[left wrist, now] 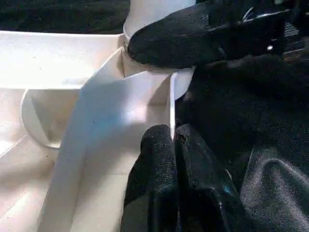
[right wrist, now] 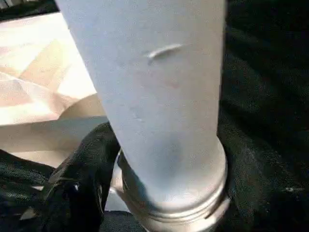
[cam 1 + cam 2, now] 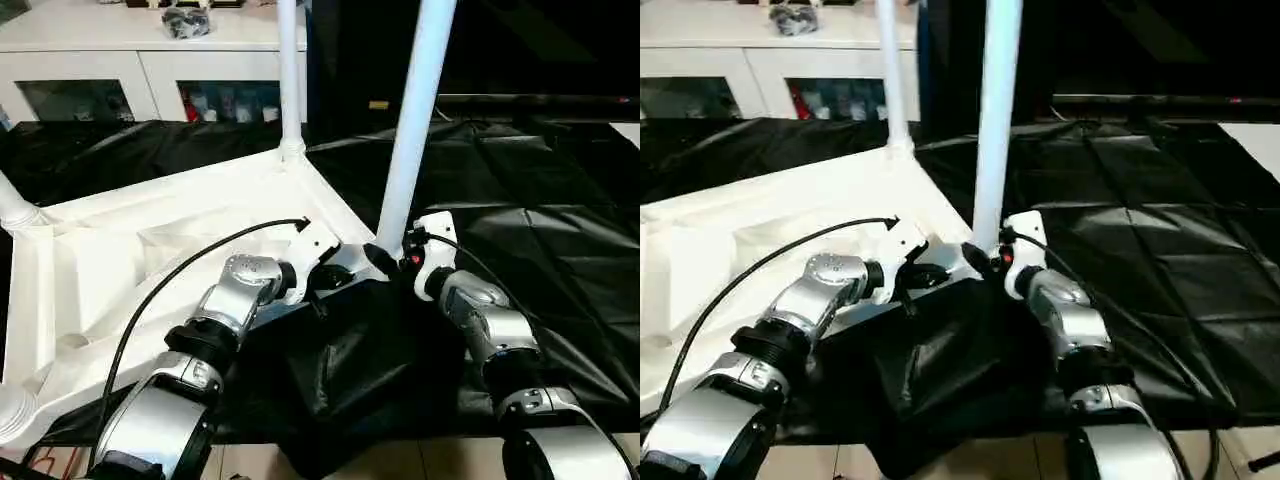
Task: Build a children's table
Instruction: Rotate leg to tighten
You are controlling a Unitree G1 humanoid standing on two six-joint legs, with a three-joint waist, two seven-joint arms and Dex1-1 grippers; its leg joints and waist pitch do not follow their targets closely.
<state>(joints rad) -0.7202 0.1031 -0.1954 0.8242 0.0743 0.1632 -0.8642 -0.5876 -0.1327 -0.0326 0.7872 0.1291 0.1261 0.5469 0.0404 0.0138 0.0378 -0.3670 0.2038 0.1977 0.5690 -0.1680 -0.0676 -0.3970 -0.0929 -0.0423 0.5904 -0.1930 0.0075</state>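
We see the table top (image 3: pixel 150 250) lying upside down on a black crinkled sheet (image 3: pixel 560 250); it is smooth white plastic with raised ribs and a round socket at each corner. A leg (image 3: pixel 415 110), a long tapered white tube, stands upright in the near corner socket, and a second leg (image 3: pixel 289 70) stands in the far corner. Stubs of two more legs show at the left edge of the head views.

The left gripper (image 1: pixel 175 159) has its black fingers pressed together at the thin rim of the table top, right by the near socket; from the wrist view the rim seems to meet them at their tips, though we cannot tell for sure that it is pinched. That same view shows a black finger (image 1: pixel 193 38) of the right gripper (image 3: pixel 392 258) lying against the socket collar.

The right wrist view shows the leg up close: matt, faintly scuffed, ending in a ringed collar. The right gripper sits at the base of the leg, and we cannot tell whether its fingers clasp the leg or stand apart.

Behind stands a white cabinet (image 3: pixel 100 60) with glass doors.
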